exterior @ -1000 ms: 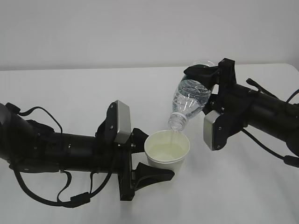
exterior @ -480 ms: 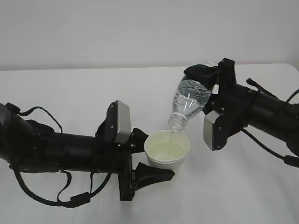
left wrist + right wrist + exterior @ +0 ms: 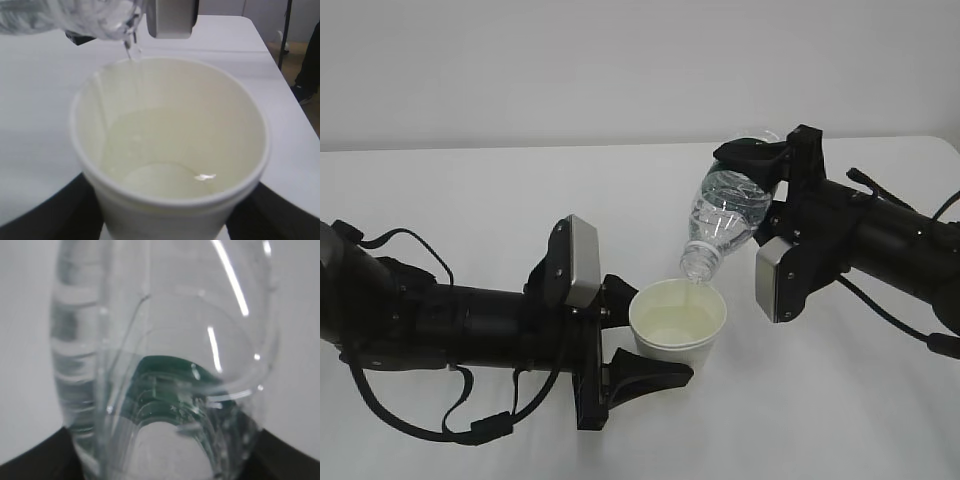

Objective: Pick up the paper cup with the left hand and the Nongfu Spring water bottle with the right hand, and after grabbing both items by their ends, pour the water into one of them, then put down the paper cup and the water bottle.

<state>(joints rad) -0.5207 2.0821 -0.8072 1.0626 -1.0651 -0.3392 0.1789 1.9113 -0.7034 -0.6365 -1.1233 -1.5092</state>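
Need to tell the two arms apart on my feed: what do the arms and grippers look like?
Both look alike: matte black tubular arms with loose black cables looped alongside. Each carries a grey box-shaped module near the wrist. The left gripper and right gripper have broad black fingers. No markings are legible.

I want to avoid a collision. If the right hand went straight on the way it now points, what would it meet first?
The right hand points up-left while holding the bottle. Beyond its fingers the cup and left gripper sit lower down, so the way is not clearly free, and depth is unclear.
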